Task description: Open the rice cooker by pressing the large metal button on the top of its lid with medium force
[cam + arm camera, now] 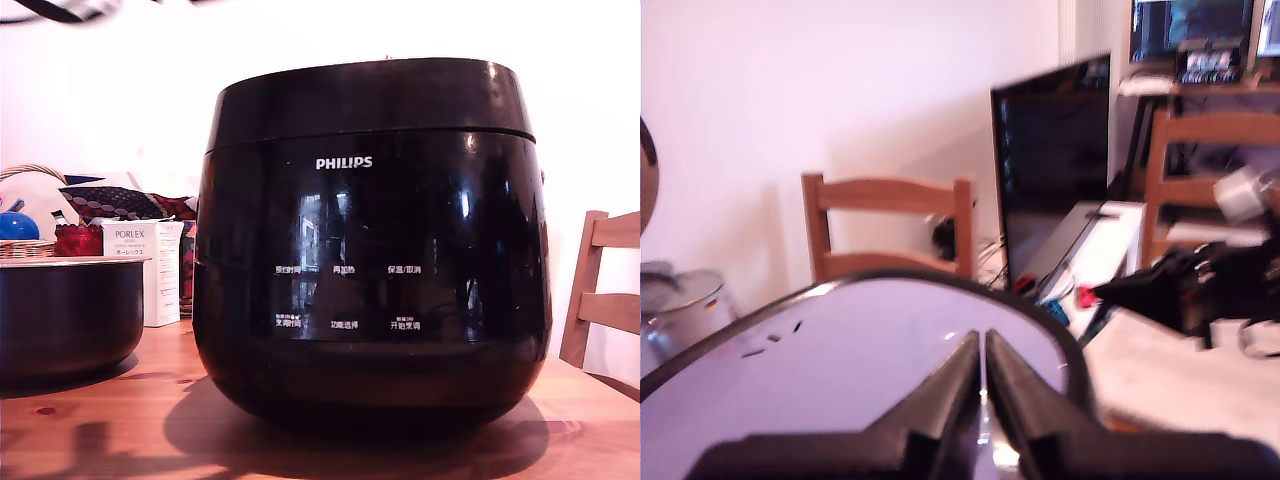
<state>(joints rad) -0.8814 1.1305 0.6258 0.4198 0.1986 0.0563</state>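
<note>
The rice cooker [370, 280], glossy black with a white PHILIPS logo, stands on the wooden table [100, 430] and fills the middle of the exterior view. Its lid [370, 100] sits down on the body. The exterior view does not show my gripper. In the wrist view my gripper [983, 338] is shut, its two dark fingers pressed together with only a hairline gap, tips low over the lid's shiny top [840, 370]. A bright glint shows low between the fingers; I cannot tell whether it is the metal button.
A dark metal pot [65, 310] stands at the exterior view's left, with a white PORLEX box [140, 265] and a basket [25, 215] behind it. A wooden chair [605, 290] stands at the right. The wrist view shows another chair [890, 225] and a black monitor [1050, 160] beyond the cooker.
</note>
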